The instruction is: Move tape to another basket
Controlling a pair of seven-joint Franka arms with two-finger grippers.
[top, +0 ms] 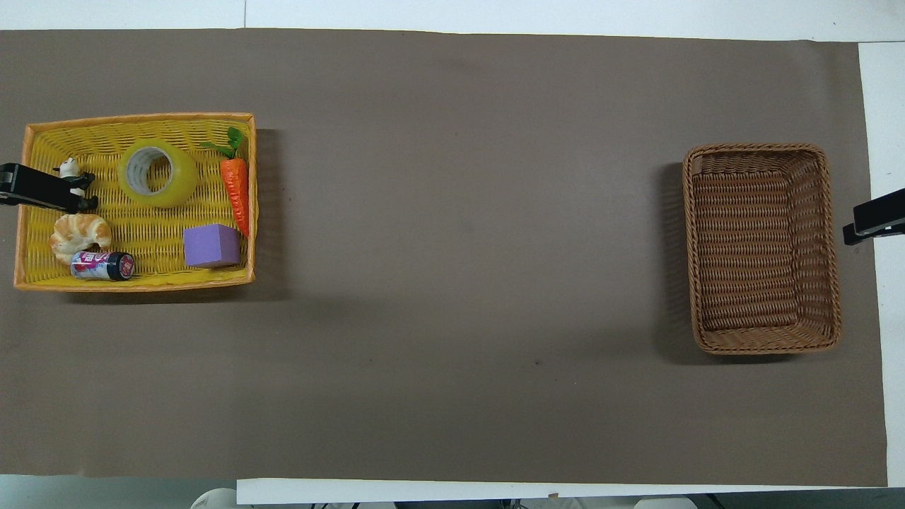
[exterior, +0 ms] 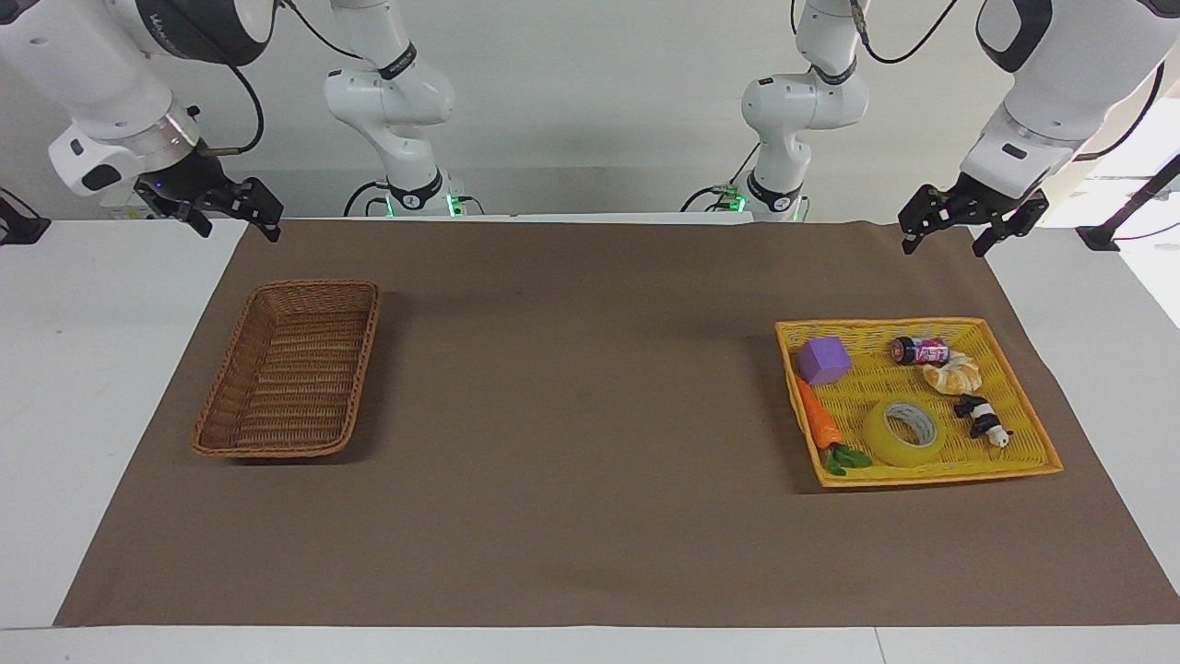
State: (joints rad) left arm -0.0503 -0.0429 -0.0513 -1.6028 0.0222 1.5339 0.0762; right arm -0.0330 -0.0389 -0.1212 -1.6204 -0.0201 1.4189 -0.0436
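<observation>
White walls back a white counter (exterior: 101, 387) that is mostly covered by a brown mat (exterior: 590, 433), with both Franka arms raised at its corners nearest the robots. At the left arm's end sits a bright yellow woven tray (exterior: 1023, 392), and the tape (exterior: 904, 432), a wide yellow translucent roll lying flat with its pale core facing up, rests inside it in the half farther from the robots. Just beside the roll, toward the middle of the counter, lies an orange toy carrot (exterior: 819, 420) with green leaves along the tray's wall. A purple cube (exterior: 823, 360) stands in the tray nearer the robots, along with a small dark can with a pink label (exterior: 920, 350) on its side, a croissant (exterior: 953, 374) touching the can, and a black-and-white toy animal (exterior: 983, 420). At the right arm's end sits the brown wicker basket (exterior: 291, 369), well apart from the tray. The left gripper (exterior: 973, 231) hangs over the mat's corner, its fingers spread open and holding nothing. The right gripper (exterior: 226, 210) waits over the mat's edge near the basket, fingers likewise apart and empty.
</observation>
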